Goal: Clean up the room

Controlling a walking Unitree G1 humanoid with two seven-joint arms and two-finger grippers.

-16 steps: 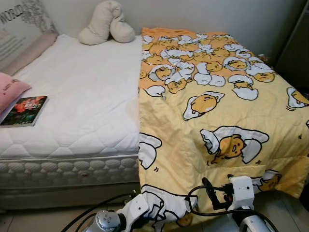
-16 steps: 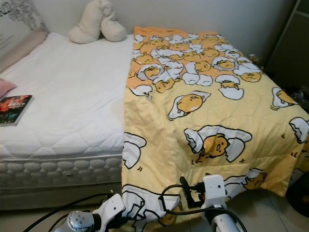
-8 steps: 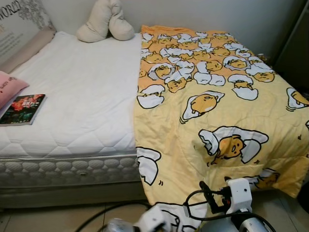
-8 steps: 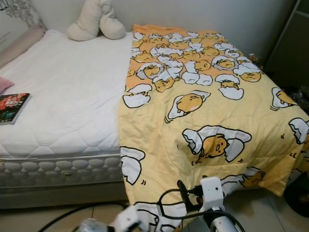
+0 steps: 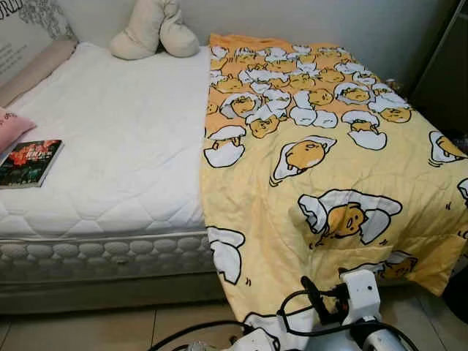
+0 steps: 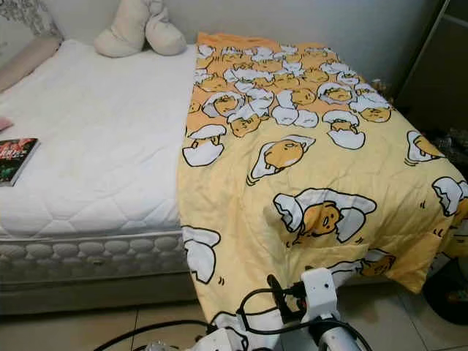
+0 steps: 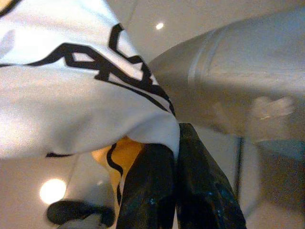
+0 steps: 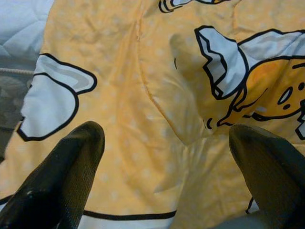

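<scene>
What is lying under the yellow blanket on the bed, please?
The yellow blanket covers the right half of the white mattress and hangs over its foot edge. Whatever else lies under it is hidden. The left gripper pinches its lower edge.

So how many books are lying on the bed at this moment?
1. The book lies flat on the bare white mattress near its left edge, beside a pink pillow. More could be hidden under the yellow blanket.
</scene>
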